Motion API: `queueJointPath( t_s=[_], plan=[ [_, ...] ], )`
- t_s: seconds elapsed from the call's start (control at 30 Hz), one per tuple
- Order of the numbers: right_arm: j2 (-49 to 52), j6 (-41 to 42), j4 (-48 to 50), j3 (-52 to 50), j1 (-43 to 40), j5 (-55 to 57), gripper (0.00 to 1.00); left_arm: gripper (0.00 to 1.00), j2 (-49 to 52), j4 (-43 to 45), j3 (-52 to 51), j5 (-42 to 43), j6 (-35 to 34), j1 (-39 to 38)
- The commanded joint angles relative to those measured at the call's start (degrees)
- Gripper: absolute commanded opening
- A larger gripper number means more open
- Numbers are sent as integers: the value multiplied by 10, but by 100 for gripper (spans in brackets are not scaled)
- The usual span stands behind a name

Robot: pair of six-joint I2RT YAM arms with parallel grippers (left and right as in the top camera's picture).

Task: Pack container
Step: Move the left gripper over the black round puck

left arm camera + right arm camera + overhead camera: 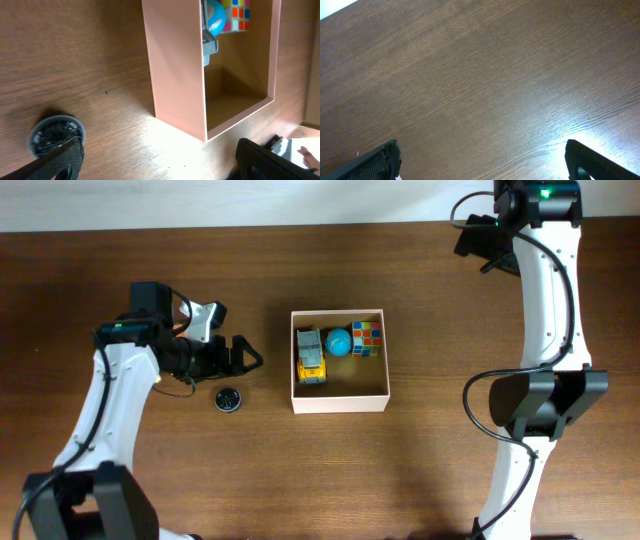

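Observation:
The container (340, 401) is a square shallow box with pale pink walls in the middle of the table. Inside it lie a yellow toy truck (311, 358), a blue ball (338, 341) and a colour cube (367, 337), the ball and cube in the far half, the truck reaching into the near half. A small round black toy (228, 399) lies on the table left of the container. My left gripper (248, 357) is open and empty, above and right of that toy, short of the container's left wall. In the left wrist view the container (177, 70) and round toy (54, 135) show. My right gripper (482, 162) is open over bare wood.
The wooden table (430, 470) surrounds the container. The right arm (545, 300) stands along the right side, its gripper at the far right edge. The left arm's base (90, 500) is at the front left.

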Motion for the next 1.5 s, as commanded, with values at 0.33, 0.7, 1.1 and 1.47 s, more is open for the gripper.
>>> queueJointPath(
  t_s=[0.33, 0.7, 1.1, 1.47],
  plan=[
    [-7, 3, 0, 1, -2, 7, 99, 99, 10, -70, 10, -242, -130, 1],
    [-7, 3, 0, 1, -2, 7, 99, 99, 13, -33, 10, -244, -135, 1],
    [-7, 3, 0, 1, -2, 7, 99, 99, 41, -17, 2, -307, -187, -3],
    [-7, 3, 0, 1, -2, 7, 99, 99, 78, -21, 2, -310, -129, -64]
  ],
)
